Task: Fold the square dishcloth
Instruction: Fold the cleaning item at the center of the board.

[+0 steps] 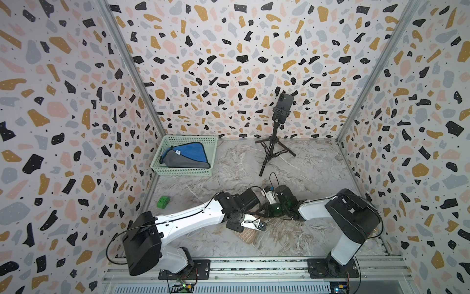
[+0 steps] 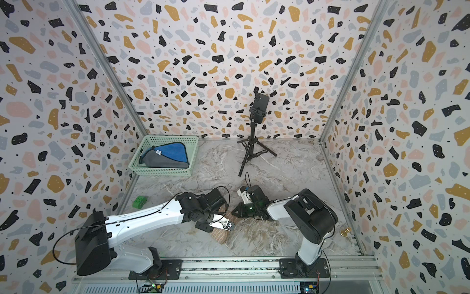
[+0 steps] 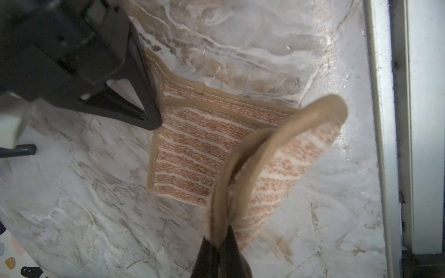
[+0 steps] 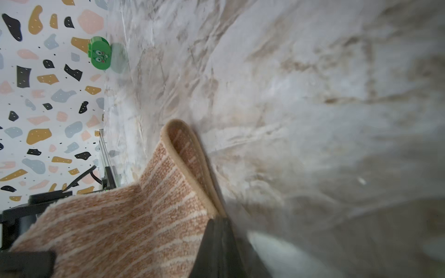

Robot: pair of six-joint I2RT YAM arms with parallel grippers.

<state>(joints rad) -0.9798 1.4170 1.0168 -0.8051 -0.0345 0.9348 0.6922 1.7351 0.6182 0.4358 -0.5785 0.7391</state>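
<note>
Within both closed jaws, the dishcloth [image 3: 192,154] edge sits pinched.

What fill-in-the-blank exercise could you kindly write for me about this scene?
1. The left gripper and the right gripper are both ____ on the dishcloth.
2. The basket holds a grey cloth and a ____ one.
3. The phone is mounted on a black ____.
4. The toy block near the wall is ____.

Missing words: shut; blue; tripod; green.
</note>
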